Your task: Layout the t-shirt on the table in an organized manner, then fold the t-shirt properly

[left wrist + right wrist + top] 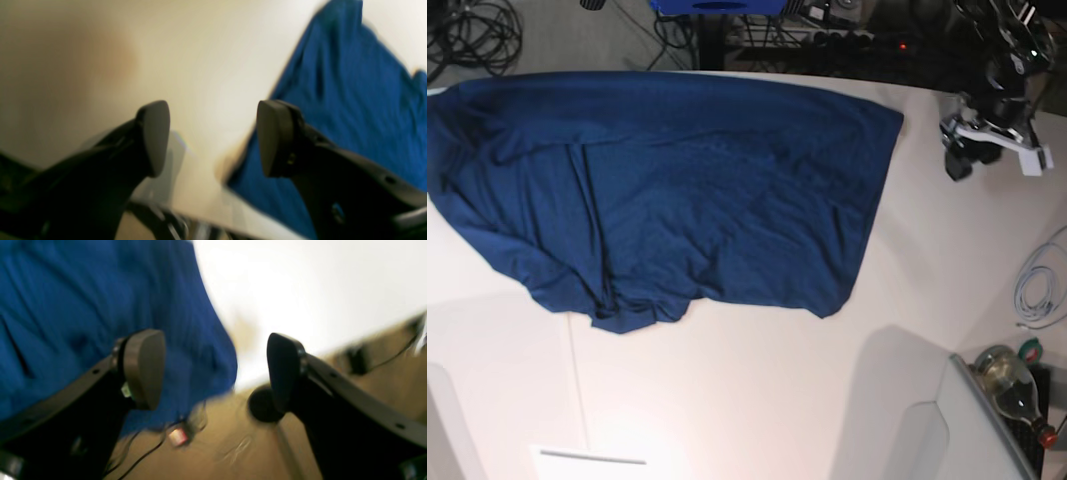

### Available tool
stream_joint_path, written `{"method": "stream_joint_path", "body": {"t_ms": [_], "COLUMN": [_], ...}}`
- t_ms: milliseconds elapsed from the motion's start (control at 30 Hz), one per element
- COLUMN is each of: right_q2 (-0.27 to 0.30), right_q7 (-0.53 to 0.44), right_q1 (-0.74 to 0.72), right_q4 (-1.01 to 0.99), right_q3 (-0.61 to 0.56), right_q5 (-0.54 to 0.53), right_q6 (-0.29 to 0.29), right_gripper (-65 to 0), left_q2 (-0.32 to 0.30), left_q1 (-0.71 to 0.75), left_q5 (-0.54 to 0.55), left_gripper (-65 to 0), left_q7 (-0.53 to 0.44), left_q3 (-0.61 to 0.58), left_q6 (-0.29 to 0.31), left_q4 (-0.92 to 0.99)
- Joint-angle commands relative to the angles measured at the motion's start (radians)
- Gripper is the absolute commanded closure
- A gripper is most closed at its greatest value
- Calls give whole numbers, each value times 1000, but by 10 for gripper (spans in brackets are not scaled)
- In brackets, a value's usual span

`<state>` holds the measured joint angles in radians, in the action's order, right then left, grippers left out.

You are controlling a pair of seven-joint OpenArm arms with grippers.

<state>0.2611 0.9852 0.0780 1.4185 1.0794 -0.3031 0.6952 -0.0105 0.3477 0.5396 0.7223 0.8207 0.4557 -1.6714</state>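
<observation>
The t-shirt (677,180) lies spread on the white table (757,400), mostly flat, and it fills the far left and the middle of the tabletop in the base view. Its left part is wrinkled, and a small bunch of folded fabric sits at its near edge, just beside the thin dark seam line (579,380) of the table. The right edge of the shirt runs at a slant from the far corner toward the near side. In the left wrist view the left gripper (213,138) has its 2 jaws standing partly open with nothing between them; it is above the bare table, and the blue fabric lies just to the right of it. In the right wrist view the right gripper (215,370) is spread wide and holds nothing; the edge of the shirt is seen between and behind its fingers. Both wrist views are blurred. A coiled white cable (1039,290) and a glass bottle (1012,385) are at the right side.
</observation>
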Motion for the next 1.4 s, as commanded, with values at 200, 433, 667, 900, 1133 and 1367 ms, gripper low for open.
{"method": "stream_joint_path", "body": {"t_ms": [200, 433, 667, 900, 1133, 1367], "right_q2": [178, 238, 237, 235, 235, 235], "right_q7": [-288, -523, -708, -742, -742, -743], "right_q1": [-240, -493, -527, -524, -521, -521], "right_q4": [-321, -790, -973, -1007, -1023, -1026], "right_q3": [-473, -715, -856, -856, -858, -848], "right_q5": [-26, -26, -26, -26, -25, -28], "right_q6": [3, 3, -118, -130, -254, -257], "right_gripper": [-440, -438, -438, -431, -147, -377], "left_q2": [-56, -61, -56, -64, -64, -76], "left_q1": [-31, -25, -26, -20, -20, -11], "left_q5": [10, 9, 9, 9, 9, 9], "left_gripper": [-222, 0, 0, 0, 0, 0], "left_q7": [-14, -14, -14, -16, -16, -17], "left_q3": [-105, -343, -420, -415, -415, -415], "left_q6": [10, 7, 7, 7, 7, 7], "left_q4": [-13, -5, -5, 4, 70, 78]}}
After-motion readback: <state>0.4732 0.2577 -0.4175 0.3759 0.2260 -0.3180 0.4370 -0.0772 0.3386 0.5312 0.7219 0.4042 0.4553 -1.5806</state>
